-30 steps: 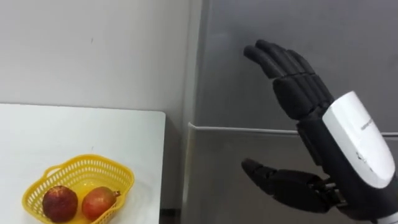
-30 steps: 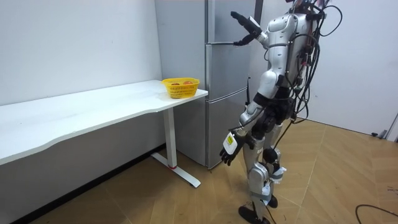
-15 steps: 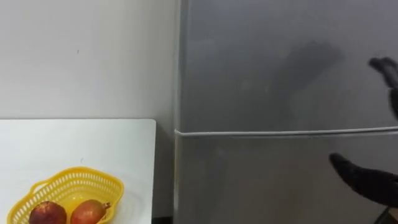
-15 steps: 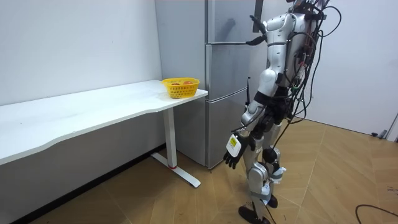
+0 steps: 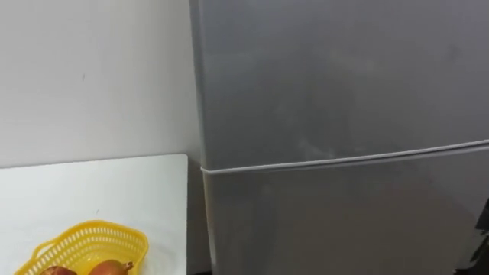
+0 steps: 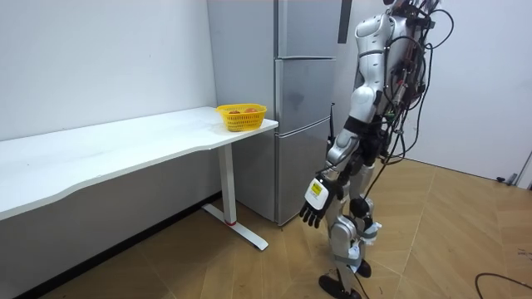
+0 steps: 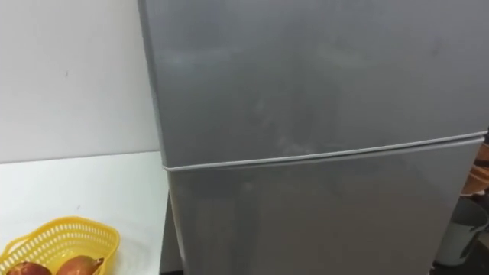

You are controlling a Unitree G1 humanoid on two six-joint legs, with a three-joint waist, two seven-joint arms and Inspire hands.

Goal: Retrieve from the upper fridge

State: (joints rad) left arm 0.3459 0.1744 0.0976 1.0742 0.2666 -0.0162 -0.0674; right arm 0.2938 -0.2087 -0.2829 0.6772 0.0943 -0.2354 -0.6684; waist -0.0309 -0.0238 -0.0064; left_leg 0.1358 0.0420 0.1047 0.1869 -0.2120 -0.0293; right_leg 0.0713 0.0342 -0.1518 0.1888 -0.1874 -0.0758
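Observation:
The grey fridge has both doors closed. Its upper door (image 5: 344,76) meets the lower door (image 5: 344,221) at a pale seam. I stand right in front of it. In the room view my right hand (image 6: 343,21) is lowered out of sight behind my body, and its fingers cannot be made out. My left hand (image 6: 313,203) hangs low beside my thigh, fingers relaxed and holding nothing.
A white table (image 5: 92,191) stands against the fridge's left side. Near its corner is a yellow basket (image 5: 84,243) holding two reddish fruits (image 5: 107,267). In the room view the table (image 6: 125,145) runs along the wall, and wooden floor lies behind me.
The eye view has swung, so the fridge sits further left. My right hand has dropped and moved aside, out of the eye view. The left hand still hangs low.

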